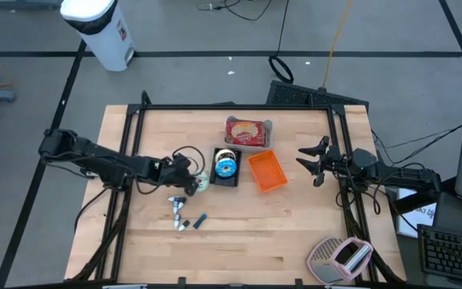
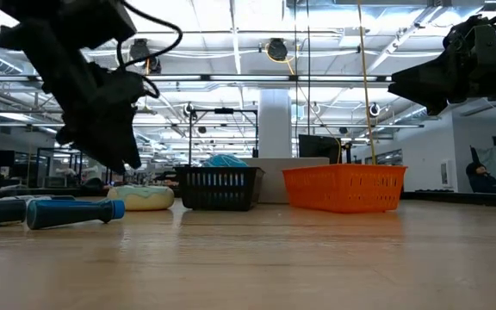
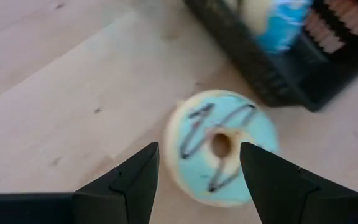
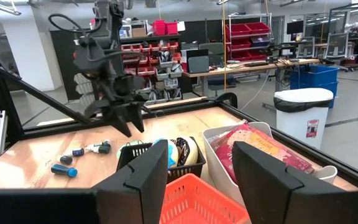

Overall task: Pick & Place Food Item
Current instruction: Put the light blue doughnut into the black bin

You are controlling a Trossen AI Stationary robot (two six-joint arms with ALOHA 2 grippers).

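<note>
Left tool (image 3: 197, 171) open astride blue-iced donut (image 3: 222, 146) beside black basket (image 3: 272, 74); right tool (image 4: 199, 171) open.

Overhead ceiling lights (image 2: 231, 34) lit the scene brightly; the black basket (image 3: 272, 56) blurred in the left wrist view.

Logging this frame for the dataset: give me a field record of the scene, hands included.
left hand: open, above the blue-iced donut, fingers either side, not gripping
donut: flat on the table, beside the black basket
black basket: holds another blue donut
orange basket: right of the black basket
right hand: open, waiting at the right table edge, holding nothing
</note>
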